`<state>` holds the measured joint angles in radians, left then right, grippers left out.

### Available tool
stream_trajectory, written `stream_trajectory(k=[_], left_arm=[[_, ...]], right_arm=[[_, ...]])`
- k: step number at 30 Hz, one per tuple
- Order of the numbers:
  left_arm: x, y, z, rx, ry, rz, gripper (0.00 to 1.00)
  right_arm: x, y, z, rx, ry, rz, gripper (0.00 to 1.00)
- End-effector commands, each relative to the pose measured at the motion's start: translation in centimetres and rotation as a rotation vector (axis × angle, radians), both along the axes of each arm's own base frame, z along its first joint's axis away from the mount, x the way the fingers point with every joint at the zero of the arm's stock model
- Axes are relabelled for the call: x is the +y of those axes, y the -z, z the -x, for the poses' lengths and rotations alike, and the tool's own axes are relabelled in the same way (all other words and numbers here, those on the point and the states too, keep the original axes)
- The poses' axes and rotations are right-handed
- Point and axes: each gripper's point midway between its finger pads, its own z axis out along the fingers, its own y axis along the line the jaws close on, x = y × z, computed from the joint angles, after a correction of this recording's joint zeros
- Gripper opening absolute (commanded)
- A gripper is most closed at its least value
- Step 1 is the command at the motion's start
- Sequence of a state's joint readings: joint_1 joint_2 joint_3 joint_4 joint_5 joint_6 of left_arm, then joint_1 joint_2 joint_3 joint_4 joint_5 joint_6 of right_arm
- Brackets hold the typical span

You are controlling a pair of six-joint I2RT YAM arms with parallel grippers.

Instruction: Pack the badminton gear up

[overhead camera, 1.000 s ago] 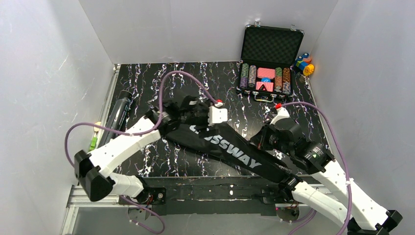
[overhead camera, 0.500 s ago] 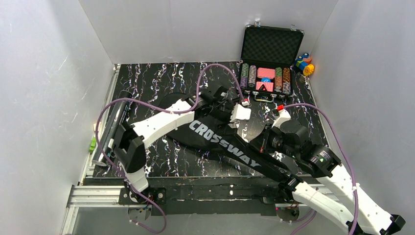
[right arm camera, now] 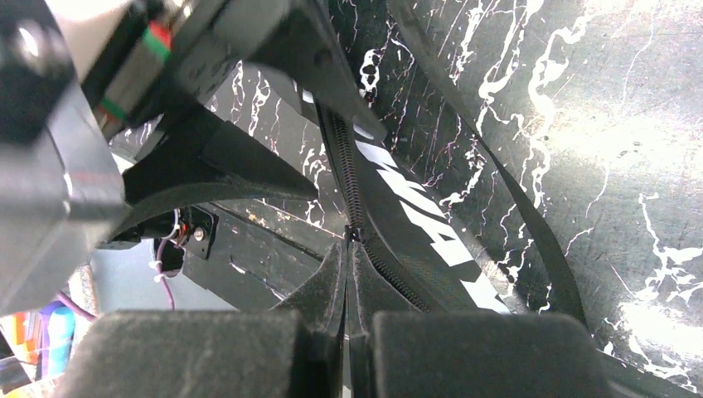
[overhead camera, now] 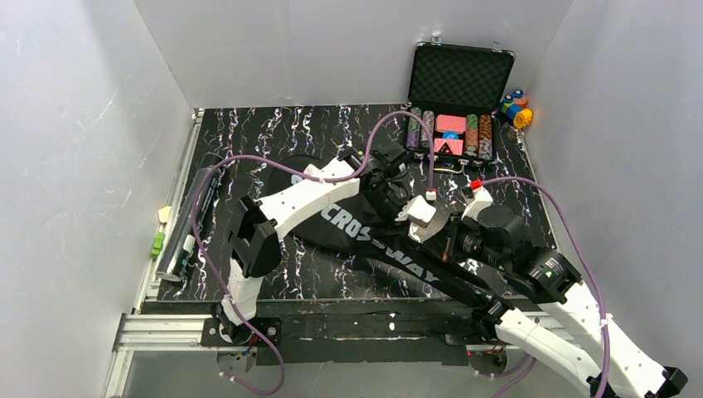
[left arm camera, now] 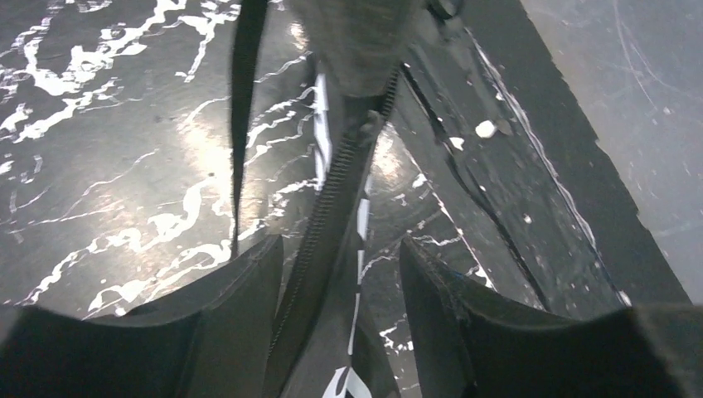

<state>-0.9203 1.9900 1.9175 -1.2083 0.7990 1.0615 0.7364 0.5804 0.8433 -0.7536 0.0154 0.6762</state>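
The long black "CROSSWAY" bag (overhead camera: pixel 365 236) lies diagonally across the table, from the middle down to the near right edge. My right gripper (right arm camera: pixel 348 243) is shut on the bag's zipper pull (right arm camera: pixel 352 233), and the zipper teeth (right arm camera: pixel 344 178) run away from it. My left gripper (left arm camera: pixel 341 245) is open just beside it and straddles the bag's zipper edge (left arm camera: pixel 327 207) without pinching it. In the top view the left gripper (overhead camera: pixel 423 222) and the right gripper (overhead camera: pixel 448 241) sit close together over the bag. The dark tube (overhead camera: pixel 192 222) lies along the table's left edge.
An open black case of poker chips (overhead camera: pixel 452 124) stands at the back right, with small coloured blocks (overhead camera: pixel 516 108) beside it. A loose bag strap (right arm camera: pixel 497 182) trails over the marbled tabletop (overhead camera: pixel 249 133). Purple cables arc above both arms.
My left arm has shifted right along the bag, from near its middle to a spot beside the right gripper. The right gripper has stayed shut on the zipper pull.
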Motion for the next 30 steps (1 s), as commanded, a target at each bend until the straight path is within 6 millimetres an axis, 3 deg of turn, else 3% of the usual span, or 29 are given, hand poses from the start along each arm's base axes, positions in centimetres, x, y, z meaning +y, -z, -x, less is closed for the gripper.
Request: stream_trajectory(k=[1, 10, 12, 15, 19, 20, 21, 23, 24, 25, 27, 30], left_arm=[[1.4, -1.2, 2.7, 0.045, 0.087, -0.019, 0.5], [-0.4, -1.7, 1.7, -0.039, -0.005, 0.037, 0.14], [-0.4, -1.7, 1.6, -0.056, -0.013, 0.029, 0.02], [-0.5, -1.7, 0.6, -0.094, -0.081, 0.014, 0.0], [0.6, -3.8, -1.8, -0.242, -0.217, 0.03, 0.0], [1.7, -6.2, -3.0, -0.343, -0.296, 0.076, 0.0], [2.9, -8.0, -3.9, -0.426, -0.369, 0.114, 0.0], [5.2, -9.8, -3.9, -0.486, -0.454, 0.147, 0.0], [6.5, -11.4, -3.5, -0.501, -0.506, 0.189, 0.0], [7.7, -11.9, -3.3, -0.501, -0.563, 0.204, 0.0], [8.9, -12.6, -3.8, -0.529, -0.651, 0.246, 0.0], [10.4, -13.8, -5.0, -0.618, -0.747, 0.287, 0.0]], right_arm=[[0.6, -3.7, 0.3, -0.09, -0.038, -0.089, 0.01], [1.1, -4.2, 0.4, -0.094, -0.065, -0.104, 0.01], [1.1, -4.5, 0.4, -0.102, -0.064, -0.109, 0.01], [0.9, -5.2, 0.2, -0.118, -0.056, -0.107, 0.01], [-0.1, -6.0, -0.7, -0.156, 0.008, -0.083, 0.01], [-0.7, -6.9, -1.2, -0.186, 0.049, -0.08, 0.03], [-1.8, -8.0, -1.9, -0.216, 0.113, -0.062, 0.15], [-2.6, -10.2, -2.5, -0.268, 0.153, -0.06, 0.25], [-3.1, -12.5, -2.8, -0.316, 0.18, -0.084, 0.29], [-3.9, -15.2, -2.7, -0.374, 0.211, -0.124, 0.31], [-6.9, -18.3, -2.3, -0.448, 0.324, -0.159, 0.32], [-11.1, -18.0, -1.3, -0.462, 0.48, -0.16, 0.35]])
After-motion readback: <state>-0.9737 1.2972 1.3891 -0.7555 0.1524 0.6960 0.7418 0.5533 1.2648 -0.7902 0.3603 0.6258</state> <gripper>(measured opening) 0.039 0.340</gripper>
